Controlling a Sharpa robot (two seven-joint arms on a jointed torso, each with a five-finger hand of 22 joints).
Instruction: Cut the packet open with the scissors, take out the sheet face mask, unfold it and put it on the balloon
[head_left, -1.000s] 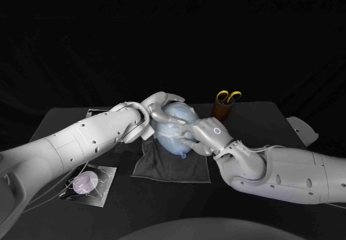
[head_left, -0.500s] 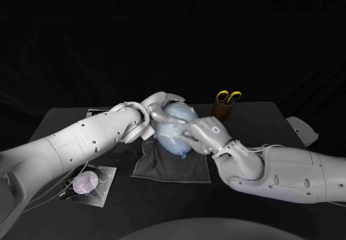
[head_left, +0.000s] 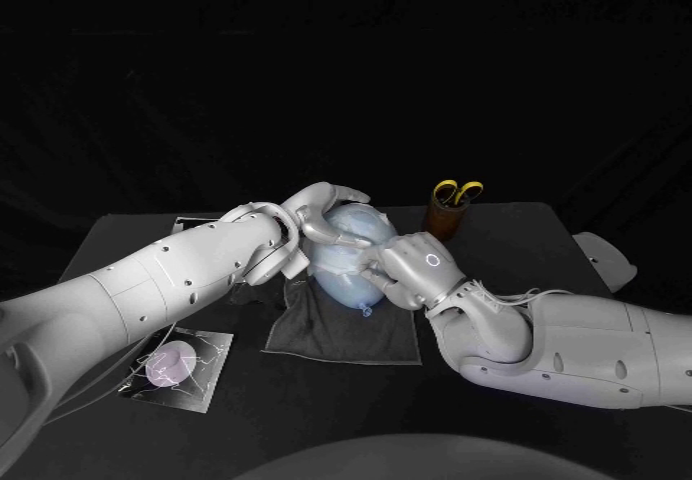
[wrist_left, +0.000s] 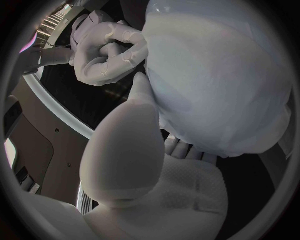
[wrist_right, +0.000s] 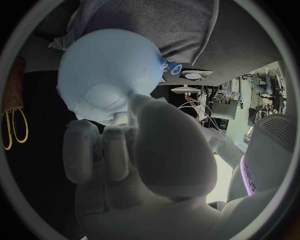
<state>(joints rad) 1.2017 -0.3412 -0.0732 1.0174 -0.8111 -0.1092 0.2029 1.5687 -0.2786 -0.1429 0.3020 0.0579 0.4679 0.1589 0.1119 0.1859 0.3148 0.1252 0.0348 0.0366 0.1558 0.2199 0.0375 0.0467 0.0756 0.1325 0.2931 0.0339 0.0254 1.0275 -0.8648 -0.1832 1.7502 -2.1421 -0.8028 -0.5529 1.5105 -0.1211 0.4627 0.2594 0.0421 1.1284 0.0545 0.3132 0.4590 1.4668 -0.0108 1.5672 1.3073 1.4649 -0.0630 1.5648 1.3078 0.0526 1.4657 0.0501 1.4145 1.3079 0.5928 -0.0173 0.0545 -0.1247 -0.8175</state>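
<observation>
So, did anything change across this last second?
Nothing visibly changed. The left hand and right hand stay against the balloon above the dark cloth, and the scissors remain in their holder.

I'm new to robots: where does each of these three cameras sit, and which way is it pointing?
Head view: on the robot's head, looking down at the table; its left hand and right hand meet at the balloon.
Left wrist view: behind the left hand, facing the balloon past its own palm; the right hand shows beyond.
Right wrist view: behind the right hand, facing the balloon, its own fingers in front.
Shared: head and right wrist views both show the yellow-handled scissors.
</observation>
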